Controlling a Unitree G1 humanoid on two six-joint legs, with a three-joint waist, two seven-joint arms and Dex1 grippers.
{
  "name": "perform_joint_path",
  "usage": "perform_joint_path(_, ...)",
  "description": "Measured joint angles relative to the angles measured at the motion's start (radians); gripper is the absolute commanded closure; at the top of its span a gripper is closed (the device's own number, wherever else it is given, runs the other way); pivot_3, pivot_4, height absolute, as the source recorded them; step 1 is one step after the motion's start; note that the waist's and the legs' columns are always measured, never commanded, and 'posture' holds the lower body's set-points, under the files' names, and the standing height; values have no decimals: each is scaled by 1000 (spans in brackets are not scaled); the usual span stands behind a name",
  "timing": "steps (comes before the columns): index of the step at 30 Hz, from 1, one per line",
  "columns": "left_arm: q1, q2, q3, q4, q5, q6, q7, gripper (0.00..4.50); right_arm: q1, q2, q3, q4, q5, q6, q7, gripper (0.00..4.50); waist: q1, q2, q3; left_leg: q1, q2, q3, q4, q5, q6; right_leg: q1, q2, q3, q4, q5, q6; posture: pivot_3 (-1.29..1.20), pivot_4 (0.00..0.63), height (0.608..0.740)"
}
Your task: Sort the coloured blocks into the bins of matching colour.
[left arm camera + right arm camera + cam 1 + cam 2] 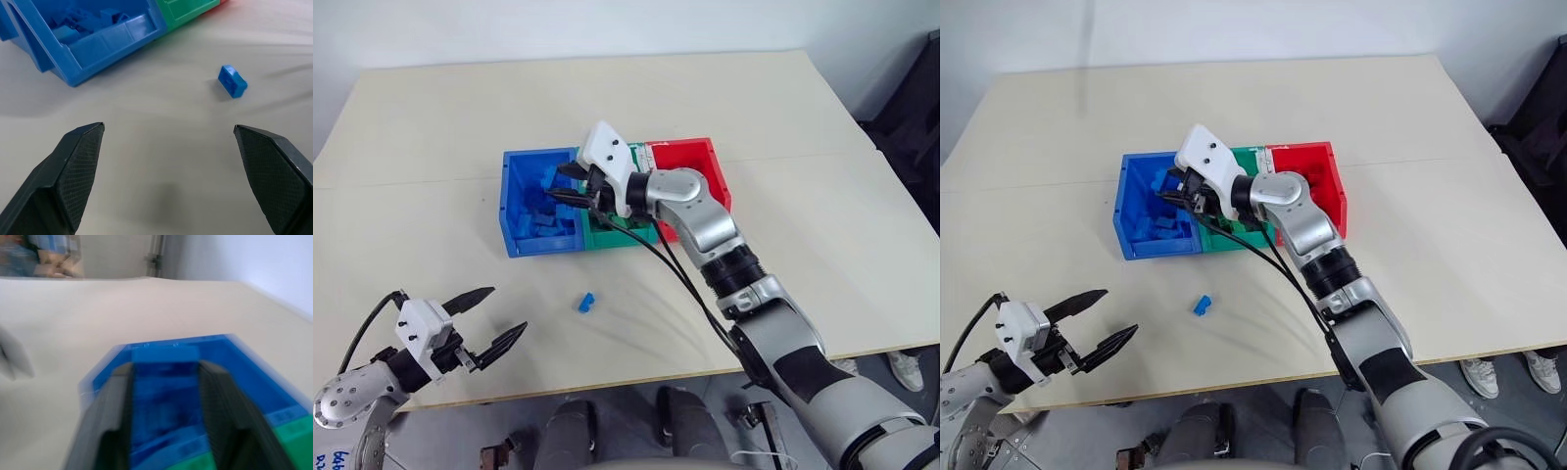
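While releasing a blue block from the right gripper over the blue bin, left one loose blue block at lower centre, left gripper spread wide.

A lab-like room: a plain beige table against bare white walls.

The right arm covers most of the green bin and the near-left part of the red bin, so their contents cannot be told. In the right wrist view a blue block between the right pincer fingers is smeared. A person beyond the table is cut off and blurred.
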Motion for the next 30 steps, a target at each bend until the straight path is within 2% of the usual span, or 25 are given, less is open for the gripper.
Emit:
perform_joint_path(7,-23,-7,-8,0,12,-10,15,0,-9,24,-15,104,-20,-109,42,26,-15,0,0,-1,1,2,0,-3,1,-1,0,-6,0,0,0,0,150,740)
perform_joint_path(12,-60,-2,-29,1,12,-6,10,0,61,-84,-51,-29,51,-111,206,26,-7,0,0,-1,1,1,0,-3,1,0,0,-7,-1,0,0,0,150,740)
perform_joint_path(19,-124,31,-46,17,8,17,-11,0,343,-370,-191,-253,247,-103,503,26,16,0,0,0,0,3,0,-4,2,2,1,-9,-5,0,0,0,150,740)
perform_joint_path(26,-234,36,-94,50,-2,57,-24,0,589,-553,-349,-345,352,-137,619,26,18,1,0,2,1,9,0,-2,-1,3,3,-10,-4,0,0,0,150,740)
perform_joint_path(30,-270,47,-108,84,-5,58,-48,0,711,-649,-431,-379,429,-83,670,26,22,1,0,2,0,12,2,-2,-1,4,2,-11,-4,0,0,0,150,740)
